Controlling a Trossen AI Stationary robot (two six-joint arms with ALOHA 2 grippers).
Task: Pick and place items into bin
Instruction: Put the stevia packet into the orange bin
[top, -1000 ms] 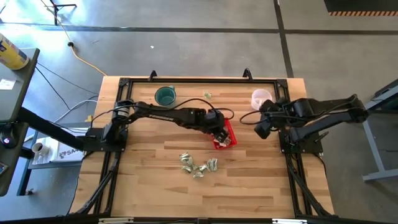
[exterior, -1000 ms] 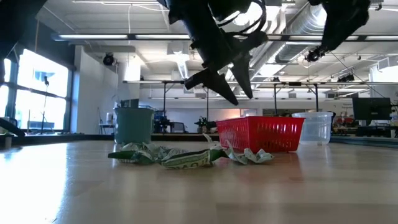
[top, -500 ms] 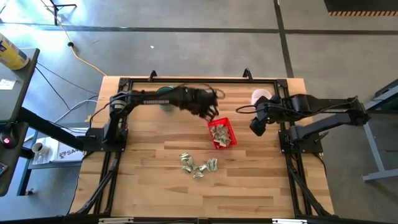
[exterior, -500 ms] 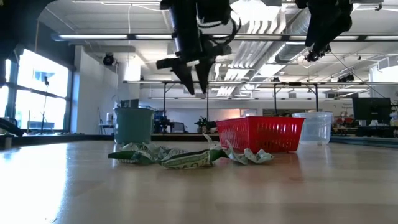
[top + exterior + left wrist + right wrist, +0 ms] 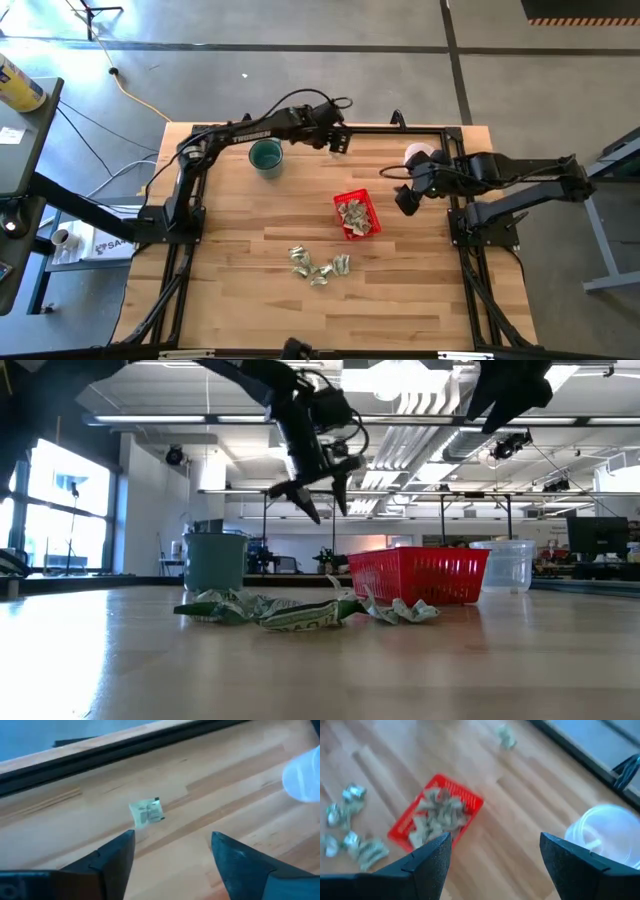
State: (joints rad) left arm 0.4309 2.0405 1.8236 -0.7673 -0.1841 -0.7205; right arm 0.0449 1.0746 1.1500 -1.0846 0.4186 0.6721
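My left gripper (image 5: 337, 146) hangs open over the table's far edge, above a single crumpled green-and-white item (image 5: 147, 812) that lies flat on the wood ahead of its fingers. The red bin (image 5: 356, 214) stands mid-table with several items inside. More items (image 5: 318, 264) lie in a cluster nearer the front edge. My right gripper (image 5: 404, 207) hovers open to the right of the bin, with nothing between its fingers (image 5: 427, 857).
A teal cup (image 5: 266, 155) stands at the far left of the work area, close to my left arm. A clear plastic cup (image 5: 420, 157) stands at the far right, beside my right arm. The table's black frame rail (image 5: 125, 747) runs just beyond the single item.
My left gripper has swung from above the red bin toward the table's far edge, rising a little and turning, and its fingers now stand wider apart. The items and the bin have stayed where they were.
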